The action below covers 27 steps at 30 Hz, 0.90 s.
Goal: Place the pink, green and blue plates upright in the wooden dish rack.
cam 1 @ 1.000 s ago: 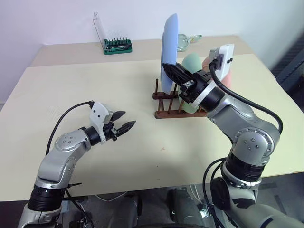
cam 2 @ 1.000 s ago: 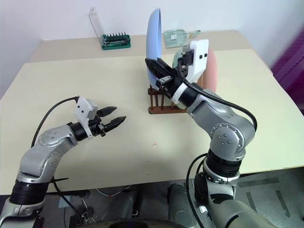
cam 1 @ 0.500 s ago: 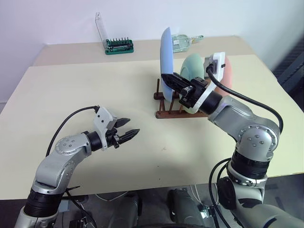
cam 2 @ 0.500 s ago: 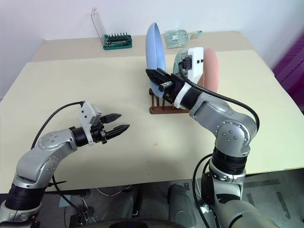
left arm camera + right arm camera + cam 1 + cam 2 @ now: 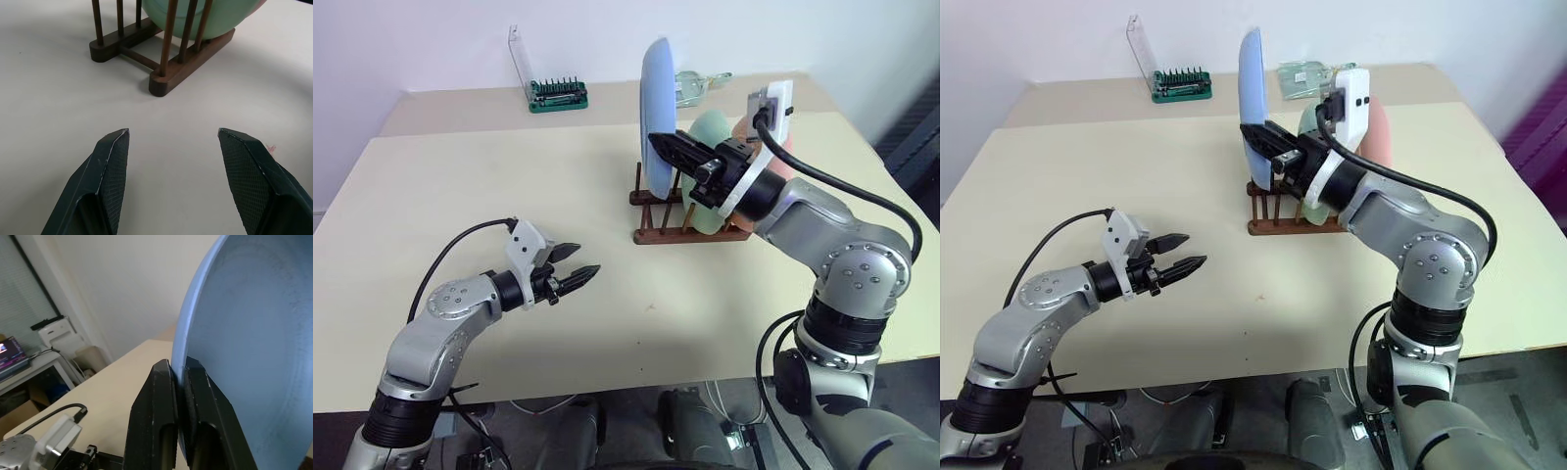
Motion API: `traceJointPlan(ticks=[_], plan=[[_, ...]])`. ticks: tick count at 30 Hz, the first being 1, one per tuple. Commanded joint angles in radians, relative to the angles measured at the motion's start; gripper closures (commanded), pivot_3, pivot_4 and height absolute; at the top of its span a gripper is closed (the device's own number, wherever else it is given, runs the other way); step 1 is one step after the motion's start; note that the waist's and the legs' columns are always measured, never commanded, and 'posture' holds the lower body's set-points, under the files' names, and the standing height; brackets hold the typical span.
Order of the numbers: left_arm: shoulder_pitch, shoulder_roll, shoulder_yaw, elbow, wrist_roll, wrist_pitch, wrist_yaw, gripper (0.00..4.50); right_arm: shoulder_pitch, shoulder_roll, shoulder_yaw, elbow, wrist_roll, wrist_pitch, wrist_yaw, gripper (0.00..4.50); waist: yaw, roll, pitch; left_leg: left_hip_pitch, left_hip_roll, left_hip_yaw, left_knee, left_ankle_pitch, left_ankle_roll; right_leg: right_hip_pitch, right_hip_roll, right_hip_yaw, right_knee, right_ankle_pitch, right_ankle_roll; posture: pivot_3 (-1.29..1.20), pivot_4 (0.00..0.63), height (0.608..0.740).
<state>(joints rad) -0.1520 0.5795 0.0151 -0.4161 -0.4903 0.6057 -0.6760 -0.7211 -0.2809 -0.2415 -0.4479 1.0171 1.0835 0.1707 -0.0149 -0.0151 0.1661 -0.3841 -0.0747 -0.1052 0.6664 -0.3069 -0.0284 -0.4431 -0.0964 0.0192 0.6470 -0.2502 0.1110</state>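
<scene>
My right gripper (image 5: 178,382) has its jaws clamped on the rim of the blue plate (image 5: 656,117), which I hold on edge, its lower rim at the near end of the wooden dish rack (image 5: 680,215). Behind those jaws the green plate (image 5: 710,132) stands between the pegs, and the pink plate (image 5: 1376,137) stands just beyond it. My left gripper (image 5: 570,276) hovers over the worktop (image 5: 509,196), jaws apart, holding nothing, well short of the rack.
</scene>
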Motion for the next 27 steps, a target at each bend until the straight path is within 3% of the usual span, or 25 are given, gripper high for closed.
traceJointPlan(ticks=[1, 14, 17, 21, 23, 27], plan=[[-0.013, 0.001, 0.008, -0.025, -0.008, -0.003, -0.002, 1.57, -0.005, -0.013, -0.003, -0.020, 0.021, -0.028, -0.007, 4.50, 0.001, 0.000, 0.000, 0.000, 0.000, 0.000, 0.000, 0.000, 0.000, 0.000, 0.000, 0.000, 0.000, 0.000, 0.000, 0.00, 0.150, 0.740], [-0.015, 0.003, 0.015, -0.028, -0.005, -0.002, 0.005, 1.57, 0.005, -0.015, -0.019, 0.161, 0.060, 0.003, -0.070, 4.50, 0.001, 0.000, 0.000, 0.000, 0.000, 0.000, 0.000, 0.000, 0.000, 0.000, 0.000, 0.000, 0.000, 0.000, 0.000, 0.00, 0.150, 0.740], [-0.014, 0.002, 0.016, -0.030, -0.005, -0.001, 0.009, 1.51, -0.007, -0.024, -0.010, 0.165, 0.054, -0.003, -0.069, 3.47, 0.000, 0.000, 0.000, 0.000, 0.000, 0.000, 0.000, 0.000, 0.000, 0.000, 0.000, 0.000, 0.000, 0.000, 0.000, 0.00, 0.150, 0.740], [-0.013, -0.002, 0.019, -0.031, -0.009, 0.001, 0.016, 1.51, -0.020, -0.046, 0.015, 0.135, 0.026, -0.013, -0.057, 1.63, 0.000, 0.000, 0.000, 0.000, 0.000, 0.000, 0.000, 0.000, 0.000, 0.000, 0.000, 0.000, 0.000, 0.000, 0.000, 0.00, 0.150, 0.740], [-0.013, -0.001, 0.018, -0.030, -0.008, 0.000, 0.015, 1.51, -0.025, -0.070, 0.036, 0.117, -0.003, -0.023, -0.043, 1.63, 0.001, 0.000, 0.000, 0.000, 0.000, 0.000, 0.000, 0.000, 0.000, 0.000, 0.000, 0.000, 0.000, 0.000, 0.000, 0.00, 0.150, 0.740], [-0.021, -0.001, 0.018, -0.023, -0.008, 0.001, 0.014, 1.51, -0.045, -0.221, 0.124, 0.027, -0.146, -0.092, 0.050, 1.63, 0.002, 0.000, 0.000, -0.001, 0.000, 0.000, 0.000, 0.000, 0.000, 0.000, 0.000, 0.000, -0.001, 0.000, 0.000, 0.00, 0.150, 0.740]])
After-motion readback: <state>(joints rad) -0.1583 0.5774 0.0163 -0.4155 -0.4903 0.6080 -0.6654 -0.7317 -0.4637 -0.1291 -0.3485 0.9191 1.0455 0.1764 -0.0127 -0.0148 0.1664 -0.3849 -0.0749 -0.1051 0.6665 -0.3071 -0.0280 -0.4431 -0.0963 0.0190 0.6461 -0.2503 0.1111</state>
